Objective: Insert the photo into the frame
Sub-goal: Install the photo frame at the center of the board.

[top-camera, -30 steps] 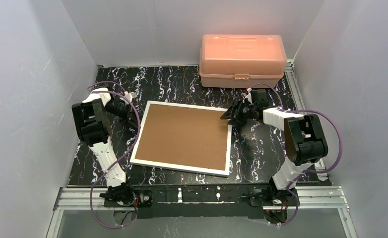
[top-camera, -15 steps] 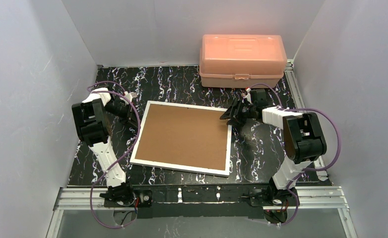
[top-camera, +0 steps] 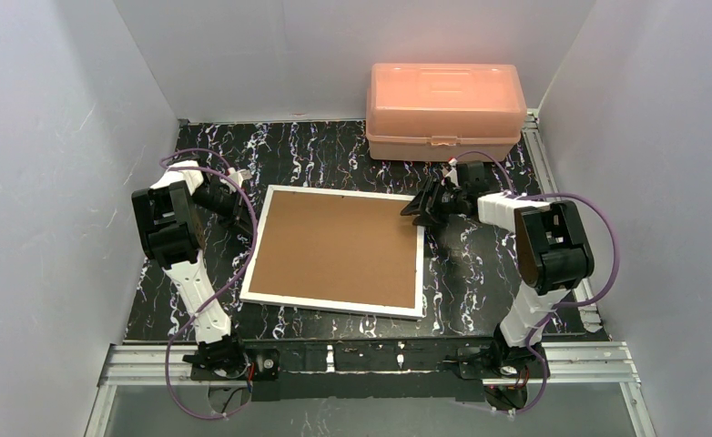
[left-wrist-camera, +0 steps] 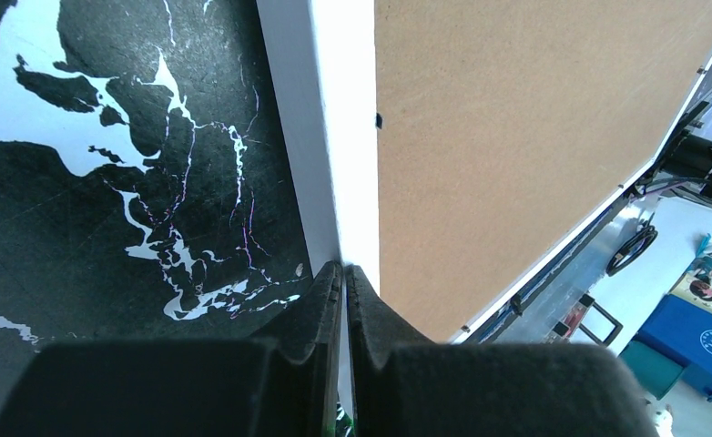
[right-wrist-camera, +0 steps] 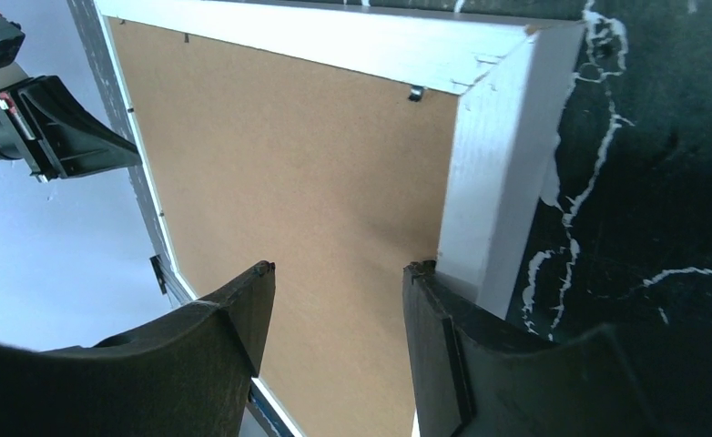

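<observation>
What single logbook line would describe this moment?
frame: lying flat, brown back up | left jaws: shut, tips at frame's left rim | right jaws: open over far right corner | photo: not in view

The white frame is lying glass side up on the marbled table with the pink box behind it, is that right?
Not quite. The frame lies with its brown back facing up, not the glass, as the top external view shows. It is on the marbled table with the pink box behind it.
</observation>
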Tool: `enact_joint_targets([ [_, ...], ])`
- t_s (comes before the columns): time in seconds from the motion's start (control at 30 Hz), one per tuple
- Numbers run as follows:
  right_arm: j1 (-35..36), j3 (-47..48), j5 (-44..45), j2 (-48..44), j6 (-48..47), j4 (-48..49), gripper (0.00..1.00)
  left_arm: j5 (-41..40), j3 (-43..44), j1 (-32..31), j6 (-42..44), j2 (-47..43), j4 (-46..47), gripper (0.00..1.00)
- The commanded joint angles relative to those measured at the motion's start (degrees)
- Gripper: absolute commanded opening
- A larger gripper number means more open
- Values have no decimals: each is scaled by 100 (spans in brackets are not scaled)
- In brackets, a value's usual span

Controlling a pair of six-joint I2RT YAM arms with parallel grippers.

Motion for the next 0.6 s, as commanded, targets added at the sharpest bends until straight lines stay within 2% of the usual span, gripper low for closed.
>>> enact_joint_targets([
  [0.0,110,15,-187,-148,-17,80,63,-55,-29,-187,216,131,-10,0],
  [0.17,-345,158,-323,-620,4,56,64,-58,-44,-187,264,122,-58,0],
  [0.37,-539,325,-346,-263,-261,-154,64,2,-59,-187,267,148,-59,0],
  [0.57,-462,123,-431,-13,-55,227,63,82,-21,-187,244,194,-69,0],
])
